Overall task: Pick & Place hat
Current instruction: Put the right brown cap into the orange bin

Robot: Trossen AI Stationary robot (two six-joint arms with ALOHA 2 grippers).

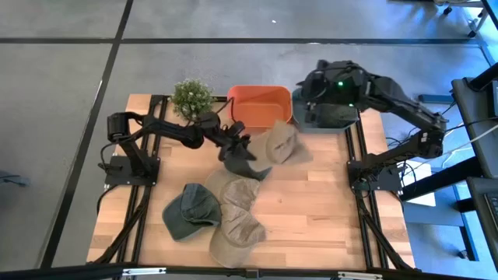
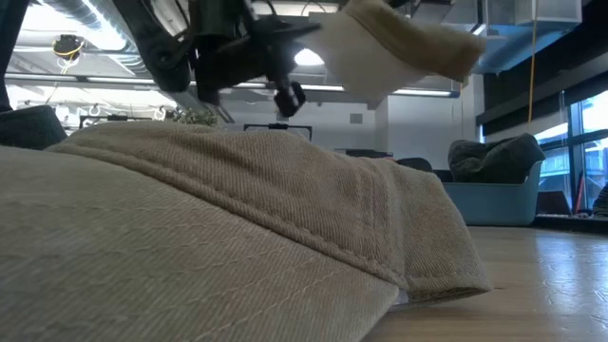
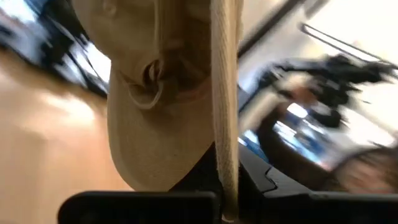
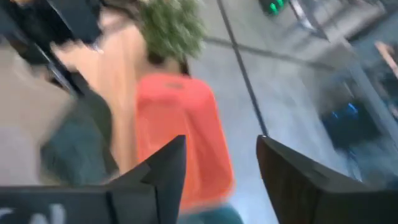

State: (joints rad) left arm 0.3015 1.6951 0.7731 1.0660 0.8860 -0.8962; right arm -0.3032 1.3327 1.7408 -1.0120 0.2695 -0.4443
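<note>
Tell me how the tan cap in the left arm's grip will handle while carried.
Probably floppy: the tan cap droops from the left end effector. Likely light, since a pinch on its edge lifts it. Its brim seems stiffer, holding shape.

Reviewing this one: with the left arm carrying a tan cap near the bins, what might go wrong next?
1. The left gripper is shut on only an edge of the tan fabric cap, which hangs loosely, so it may slip out before reaching the orange plastic bin.
2. The open right gripper hovers over the grey-blue bin beside the orange one; the arms might collide there.
</note>
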